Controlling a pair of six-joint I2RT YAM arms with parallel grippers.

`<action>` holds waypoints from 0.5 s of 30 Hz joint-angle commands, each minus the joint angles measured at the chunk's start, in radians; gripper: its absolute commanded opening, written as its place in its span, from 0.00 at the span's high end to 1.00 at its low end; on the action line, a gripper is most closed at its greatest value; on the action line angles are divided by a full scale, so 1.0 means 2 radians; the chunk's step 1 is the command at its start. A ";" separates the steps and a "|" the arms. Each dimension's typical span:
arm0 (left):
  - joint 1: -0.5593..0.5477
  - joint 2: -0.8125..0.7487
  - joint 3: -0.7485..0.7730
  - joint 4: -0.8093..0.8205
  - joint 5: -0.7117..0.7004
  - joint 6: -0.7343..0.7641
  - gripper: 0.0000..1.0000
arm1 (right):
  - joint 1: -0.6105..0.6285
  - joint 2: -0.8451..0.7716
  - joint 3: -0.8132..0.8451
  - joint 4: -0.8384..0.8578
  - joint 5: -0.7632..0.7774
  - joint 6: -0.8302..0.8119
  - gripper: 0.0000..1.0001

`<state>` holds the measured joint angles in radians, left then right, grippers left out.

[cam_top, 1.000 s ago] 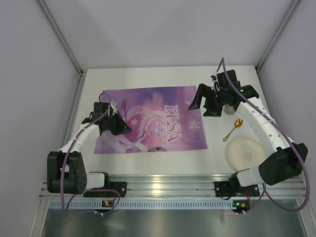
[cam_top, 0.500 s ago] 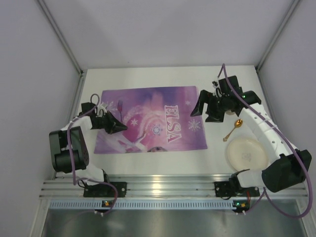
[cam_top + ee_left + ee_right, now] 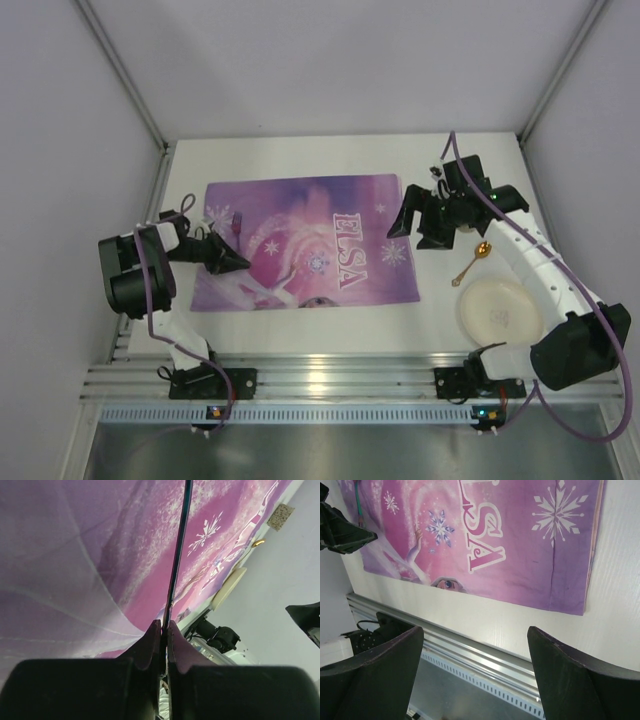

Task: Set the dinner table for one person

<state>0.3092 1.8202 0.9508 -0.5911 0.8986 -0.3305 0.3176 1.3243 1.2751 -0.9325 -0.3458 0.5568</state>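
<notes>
The dinner table [image 3: 300,325] is a white top with an aluminium rail at the near edge. A purple "ELSA" placemat [image 3: 310,240] lies on it. My left gripper [image 3: 238,258] hovers over the mat's left part, shut on a thin dark utensil [image 3: 177,555] that sticks out ahead of the fingers [image 3: 150,640]. My right gripper [image 3: 415,228] hangs open and empty above the mat's right edge. To its right lie a gold spoon [image 3: 470,264] and a cream plate [image 3: 498,308]. A beige cup [image 3: 280,515] stands behind the spoon, mostly hidden by my right arm from above.
Grey walls close in the table on the left, back and right. The aluminium rail [image 3: 485,655] runs along the near edge, with both arm bases bolted to it. In the right wrist view, my left gripper [image 3: 340,532] shows at the mat's [image 3: 485,535] left end.
My left arm has folded back toward the left wall, carrying the utensil slightly left. My right gripper has shifted a little and stays open.
</notes>
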 commanded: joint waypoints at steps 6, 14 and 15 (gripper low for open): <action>0.016 -0.007 0.053 -0.131 -0.152 0.016 0.82 | -0.002 0.004 0.008 0.005 -0.006 -0.010 0.15; 0.019 -0.011 0.065 -0.152 -0.193 0.020 0.76 | -0.002 0.007 0.007 0.007 -0.008 -0.014 0.15; 0.018 -0.012 0.063 -0.152 -0.195 0.021 0.76 | -0.002 0.005 0.007 0.007 -0.008 -0.012 0.15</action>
<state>0.3374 1.8202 1.0622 -0.8227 0.5850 -0.2878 0.3176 1.3350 1.2751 -0.9318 -0.3470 0.5419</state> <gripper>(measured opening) 0.241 0.849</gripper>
